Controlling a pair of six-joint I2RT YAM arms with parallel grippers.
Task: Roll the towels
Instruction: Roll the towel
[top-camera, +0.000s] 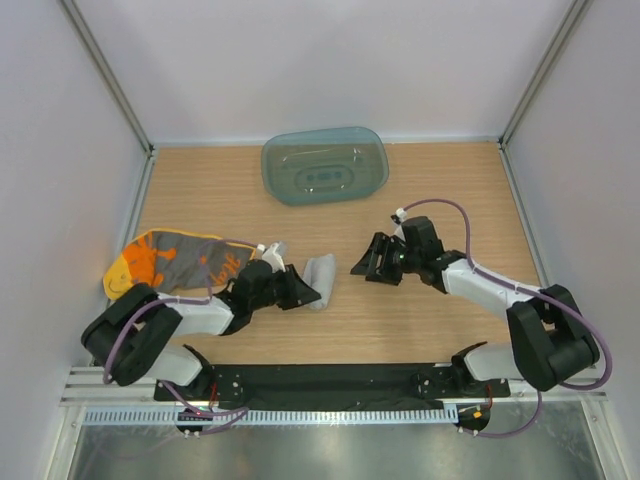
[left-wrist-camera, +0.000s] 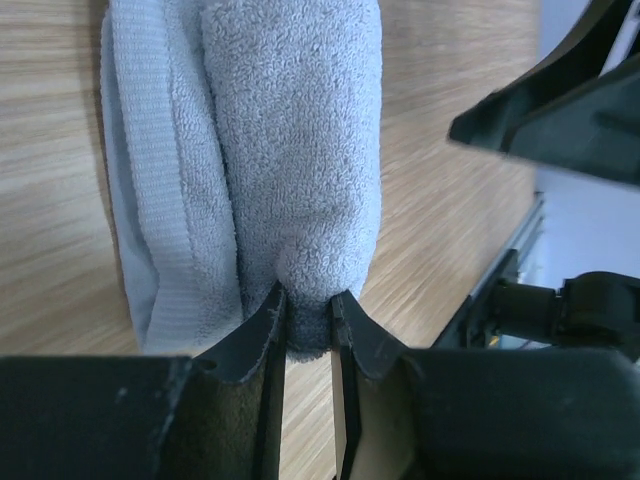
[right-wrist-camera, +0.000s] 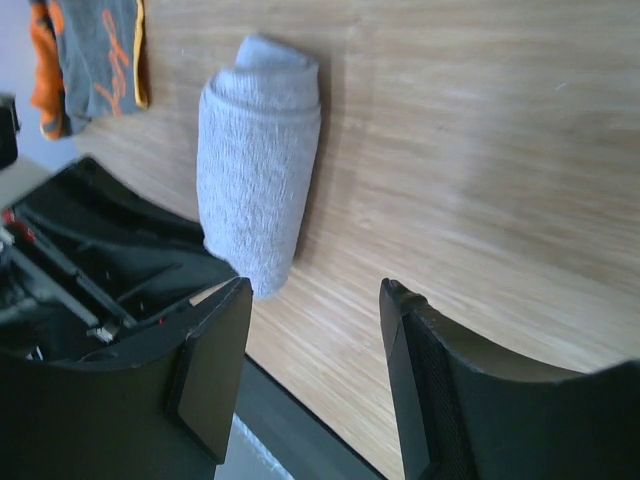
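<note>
The grey towel (top-camera: 321, 279) lies rolled into a short cylinder on the wooden table, left of centre. My left gripper (top-camera: 303, 290) is shut on its near end; in the left wrist view the two fingertips (left-wrist-camera: 268, 318) pinch a fold of the grey towel (left-wrist-camera: 290, 150). My right gripper (top-camera: 364, 266) hovers just right of the roll, open and holding nothing. Its wrist view shows the grey roll (right-wrist-camera: 260, 160) beyond the left jaw and bare wood between the right gripper's (right-wrist-camera: 315, 300) jaws. The yellow-orange towel (top-camera: 170, 262) lies crumpled at the left, also seen as an orange-printed cloth (right-wrist-camera: 90, 50).
A translucent teal tray (top-camera: 325, 165) sits at the back centre of the table. White walls enclose the table on three sides. The right gripper's fingers (left-wrist-camera: 560, 100) show in the left wrist view, close to the roll. The left arm (right-wrist-camera: 80, 260) fills the right wrist view's left side.
</note>
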